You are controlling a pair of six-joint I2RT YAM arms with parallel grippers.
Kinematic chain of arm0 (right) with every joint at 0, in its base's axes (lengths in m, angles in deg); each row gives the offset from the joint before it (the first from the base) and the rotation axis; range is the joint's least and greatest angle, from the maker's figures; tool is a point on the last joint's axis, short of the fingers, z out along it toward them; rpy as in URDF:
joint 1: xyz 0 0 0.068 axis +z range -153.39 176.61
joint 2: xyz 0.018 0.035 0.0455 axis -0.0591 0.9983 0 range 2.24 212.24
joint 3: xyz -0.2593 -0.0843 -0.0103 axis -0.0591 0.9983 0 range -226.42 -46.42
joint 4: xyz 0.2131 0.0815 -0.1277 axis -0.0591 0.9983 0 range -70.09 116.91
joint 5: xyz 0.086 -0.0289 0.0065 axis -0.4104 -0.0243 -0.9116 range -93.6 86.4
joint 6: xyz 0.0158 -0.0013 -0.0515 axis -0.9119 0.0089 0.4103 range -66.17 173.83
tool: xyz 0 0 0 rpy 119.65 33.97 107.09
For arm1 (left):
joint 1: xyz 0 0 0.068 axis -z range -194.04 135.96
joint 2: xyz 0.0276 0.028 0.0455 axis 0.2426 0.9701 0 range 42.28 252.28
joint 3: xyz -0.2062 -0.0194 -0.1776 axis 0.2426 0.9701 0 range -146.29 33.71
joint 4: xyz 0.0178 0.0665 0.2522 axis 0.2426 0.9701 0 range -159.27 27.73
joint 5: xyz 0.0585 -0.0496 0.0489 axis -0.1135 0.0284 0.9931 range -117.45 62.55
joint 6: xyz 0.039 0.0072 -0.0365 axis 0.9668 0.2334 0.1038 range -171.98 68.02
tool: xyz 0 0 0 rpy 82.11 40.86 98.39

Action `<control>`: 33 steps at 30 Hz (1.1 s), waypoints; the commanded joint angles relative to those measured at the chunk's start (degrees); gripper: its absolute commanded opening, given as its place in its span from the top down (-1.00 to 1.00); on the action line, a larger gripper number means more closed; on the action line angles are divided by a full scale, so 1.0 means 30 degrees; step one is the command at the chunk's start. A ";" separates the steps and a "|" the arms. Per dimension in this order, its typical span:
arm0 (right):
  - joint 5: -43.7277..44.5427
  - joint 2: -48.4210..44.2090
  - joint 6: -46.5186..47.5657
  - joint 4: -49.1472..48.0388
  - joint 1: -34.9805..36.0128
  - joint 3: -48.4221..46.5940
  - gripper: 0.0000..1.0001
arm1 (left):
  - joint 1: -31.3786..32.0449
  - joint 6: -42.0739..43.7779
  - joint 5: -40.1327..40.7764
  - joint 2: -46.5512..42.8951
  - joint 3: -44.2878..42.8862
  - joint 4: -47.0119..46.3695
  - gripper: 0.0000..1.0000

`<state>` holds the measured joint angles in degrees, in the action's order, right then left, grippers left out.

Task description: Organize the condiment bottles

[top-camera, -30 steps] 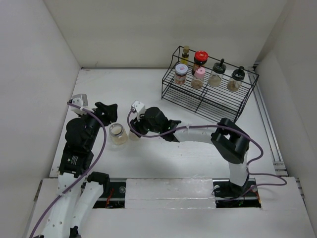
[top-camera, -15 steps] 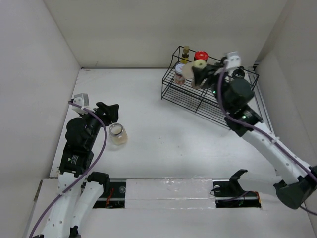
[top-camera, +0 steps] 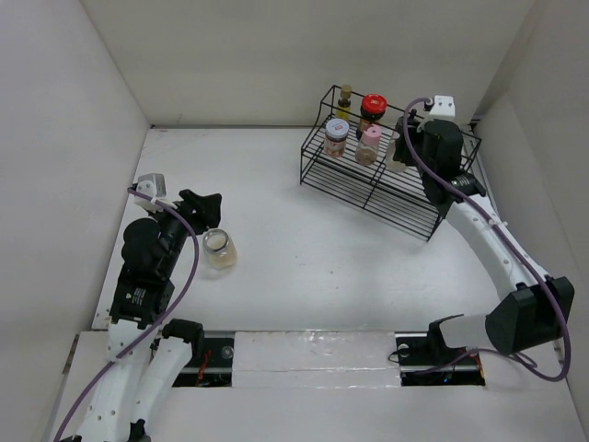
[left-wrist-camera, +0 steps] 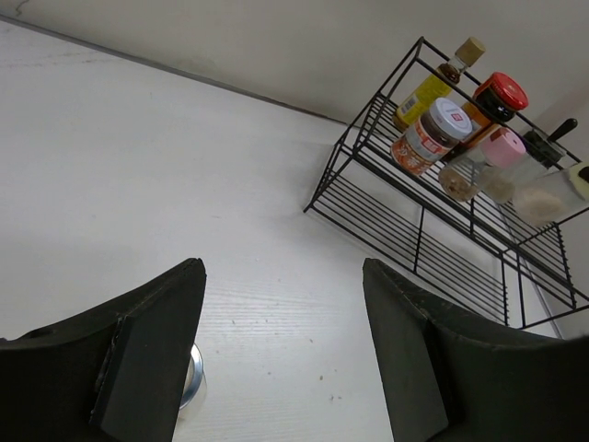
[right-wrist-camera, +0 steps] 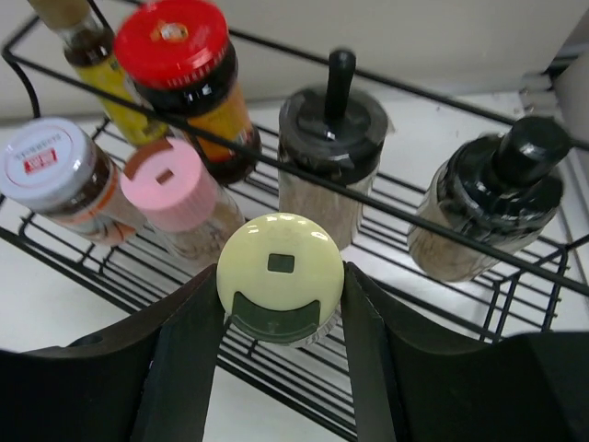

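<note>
**Eight condiment bottles: six racked, one in the grip, one on the table**

A white table [top-camera: 304,239] closed in by white walls carries a black wire rack [left-wrist-camera: 386,216] at its far right corner. Six bottles sit in the rack. Four are behind: one brown-capped bottle [right-wrist-camera: 83,46], one red-capped bottle [right-wrist-camera: 179,55] and two black-topped jars [right-wrist-camera: 331,138] [right-wrist-camera: 497,203]. Two are in front: one white-lidded jar [right-wrist-camera: 55,166] and one pink-capped bottle [right-wrist-camera: 170,189]. The right gripper [right-wrist-camera: 281,285] pinches a seventh, the pale-yellow-capped bottle [right-wrist-camera: 276,258], over the rack's front wires. Whether it rests on them cannot be told. The eighth, a clear jar [top-camera: 219,249], stands on the table well apart from the rack, just beside the left gripper [left-wrist-camera: 281,304], whose two fingers are spread wide and hold nothing.
</note>
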<state>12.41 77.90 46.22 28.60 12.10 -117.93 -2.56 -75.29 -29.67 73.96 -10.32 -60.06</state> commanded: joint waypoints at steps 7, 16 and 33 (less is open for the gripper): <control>-0.1499 0.1293 -0.0537 0.0559 -0.0914 -0.0860 0.36 | -0.0108 0.0006 -0.0374 0.0162 -0.0557 -0.0962 -0.30; -0.1675 0.1880 -0.0537 0.0971 -0.1090 -0.1038 0.12 | -0.0108 0.0006 -0.0374 0.0162 -0.0557 -0.0962 -0.30; -0.2580 -0.2507 -0.0012 -0.0489 0.0752 -0.0104 -0.49 | -0.0108 -0.0226 0.0737 0.0162 -0.0557 -0.0553 -0.30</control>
<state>6.69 75.17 45.23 32.25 11.49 -118.19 -2.53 -75.36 -29.39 74.46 -10.32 -60.21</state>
